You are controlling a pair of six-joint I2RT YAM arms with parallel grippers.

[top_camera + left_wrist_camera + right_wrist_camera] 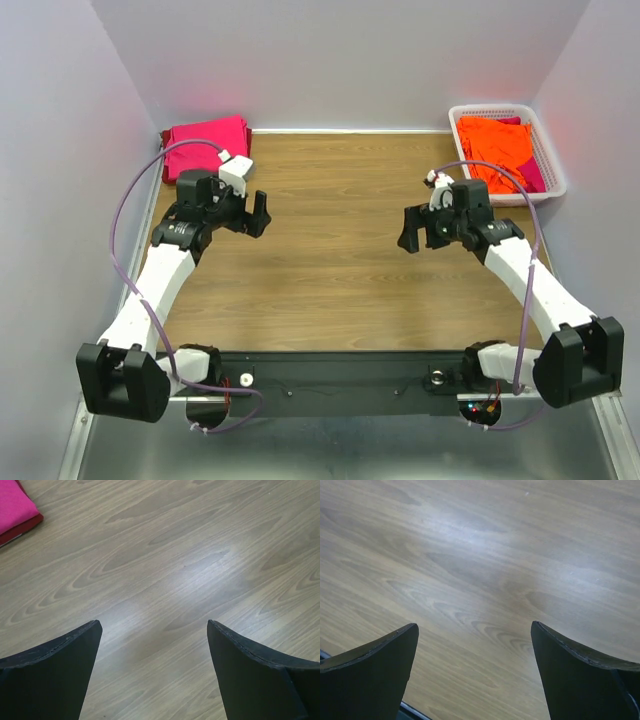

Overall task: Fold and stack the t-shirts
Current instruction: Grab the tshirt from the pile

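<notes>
Item one, wooden table top [330, 240]: pale brown grain, enclosed by grey walls on three sides. Item two, magenta-pink t-shirts [207, 140]: a flat folded pile is set in the far left corner of the table, against the back wall; its corner is also seen at the upper left of the left wrist view [15, 510], where a darker red edge is shown beneath the pink top layer. Item three, white lattice basket [505, 108]: it is placed at the far right corner of the table. Item four, orange t-shirt [492, 148]: it is heaped loosely inside the basket, with a strip of magenta-pink cloth [533, 174] exposed beside it at the basket's right side. Item five, left gripper [256, 214]: it is held above bare wood on the left half of the table, near the folded pile but apart from it; its jaws are spread wide and nothing is held between them [152, 625]. Item six, right gripper [413, 232]: it is held above bare wood on the right half, near the basket but apart from it; its jaws are likewise spread wide and nothing is gripped [475, 626]. Item seven, purple cables [118, 215]: one is looped along each arm from base to wrist.
</notes>
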